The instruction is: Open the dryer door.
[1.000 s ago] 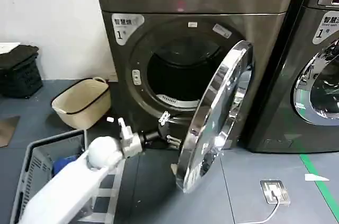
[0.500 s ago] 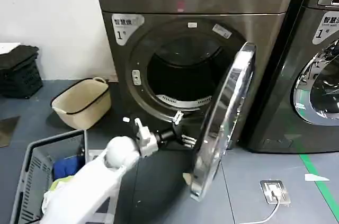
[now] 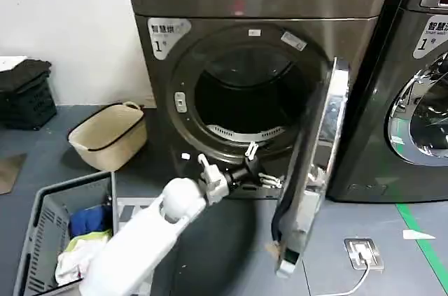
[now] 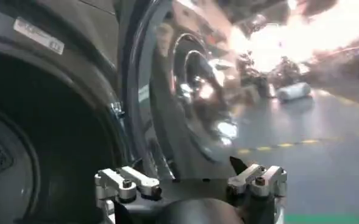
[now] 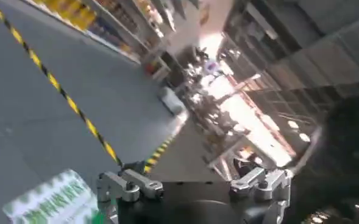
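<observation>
Door status: the large round dryer door [image 3: 318, 163], with its wide chrome rim and dark glass centre, stands swung out on its right-hand hinge from the dark grey-brown front-loading dryer [image 3: 259, 51], nearly edge-on to the head camera. The drum opening [image 3: 241, 96] is fully exposed.

Left end effector [image 3: 262, 170]: positioned low at the front of the dryer, below the drum opening and just beside the inner face of the door. Its fingers are spread apart and grip nothing. The left wrist view shows both fingertips apart, with the chrome rim [image 4: 167, 91] curving away ahead of them; whether a fingertip touches the door cannot be told.

Right end effector [image 5: 191, 185]: its fingers are spread and empty in its own wrist view, facing open floor with a yellow-and-black striped line [image 5: 63, 97].

Assessment: the task appears largely complete, with a final push remaining to bring the door to full swing. Recommended method: keep contact on the inner face near the free edge, push along the door's arc rather than straight ahead, and move slowly so the fingers do not slip off the polished rim. The neighbouring machine [image 3: 420, 79] stands close on the hinge side, so the swing should be checked before the door strikes it.
</observation>
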`<move>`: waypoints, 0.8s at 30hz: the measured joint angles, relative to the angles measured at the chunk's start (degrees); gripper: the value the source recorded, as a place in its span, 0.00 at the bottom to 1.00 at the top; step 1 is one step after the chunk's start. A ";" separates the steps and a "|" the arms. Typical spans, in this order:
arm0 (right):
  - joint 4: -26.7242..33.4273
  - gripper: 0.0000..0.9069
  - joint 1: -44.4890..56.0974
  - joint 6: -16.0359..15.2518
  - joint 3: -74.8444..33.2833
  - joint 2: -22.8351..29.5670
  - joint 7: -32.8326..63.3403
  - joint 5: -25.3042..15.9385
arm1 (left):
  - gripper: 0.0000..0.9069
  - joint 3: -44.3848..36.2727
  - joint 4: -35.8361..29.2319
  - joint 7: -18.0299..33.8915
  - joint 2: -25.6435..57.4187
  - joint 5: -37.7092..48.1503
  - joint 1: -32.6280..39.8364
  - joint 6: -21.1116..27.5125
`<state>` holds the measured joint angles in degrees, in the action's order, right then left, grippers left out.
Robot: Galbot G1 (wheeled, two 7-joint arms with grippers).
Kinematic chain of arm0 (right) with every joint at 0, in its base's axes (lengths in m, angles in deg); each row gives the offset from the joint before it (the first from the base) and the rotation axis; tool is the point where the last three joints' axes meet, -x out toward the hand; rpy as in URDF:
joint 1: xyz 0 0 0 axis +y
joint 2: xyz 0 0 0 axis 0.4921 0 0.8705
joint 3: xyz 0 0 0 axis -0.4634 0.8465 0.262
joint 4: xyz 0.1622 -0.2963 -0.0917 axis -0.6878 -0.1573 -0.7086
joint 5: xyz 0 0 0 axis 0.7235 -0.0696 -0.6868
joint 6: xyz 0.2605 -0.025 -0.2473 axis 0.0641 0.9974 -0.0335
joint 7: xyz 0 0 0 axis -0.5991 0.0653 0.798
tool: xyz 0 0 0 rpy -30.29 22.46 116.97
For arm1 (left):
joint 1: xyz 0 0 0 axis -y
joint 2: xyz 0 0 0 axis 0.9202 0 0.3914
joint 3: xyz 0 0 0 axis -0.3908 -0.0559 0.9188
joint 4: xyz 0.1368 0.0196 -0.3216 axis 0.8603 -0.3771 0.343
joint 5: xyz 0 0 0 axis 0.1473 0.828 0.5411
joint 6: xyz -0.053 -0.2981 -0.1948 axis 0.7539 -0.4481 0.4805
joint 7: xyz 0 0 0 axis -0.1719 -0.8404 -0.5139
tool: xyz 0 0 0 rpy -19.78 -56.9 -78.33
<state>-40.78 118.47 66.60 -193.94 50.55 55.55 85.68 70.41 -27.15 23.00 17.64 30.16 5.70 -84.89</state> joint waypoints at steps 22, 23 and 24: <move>1.24 1.00 0.44 2.53 -2.45 5.36 0.21 -4.92 | 1.00 -1.26 11.17 3.02 -11.71 -4.12 3.64 -2.15; 1.11 1.00 0.34 2.52 -2.37 5.49 0.22 -4.97 | 1.00 -1.32 11.91 3.13 -12.29 -4.29 3.96 -2.26; 0.89 1.00 0.27 2.46 -2.32 5.59 0.22 -4.99 | 1.00 -1.46 12.69 3.21 -12.85 -4.40 4.35 -2.31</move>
<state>-39.88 118.74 69.06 -196.26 56.14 55.77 80.69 68.95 -14.45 26.21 4.78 25.76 10.05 -87.20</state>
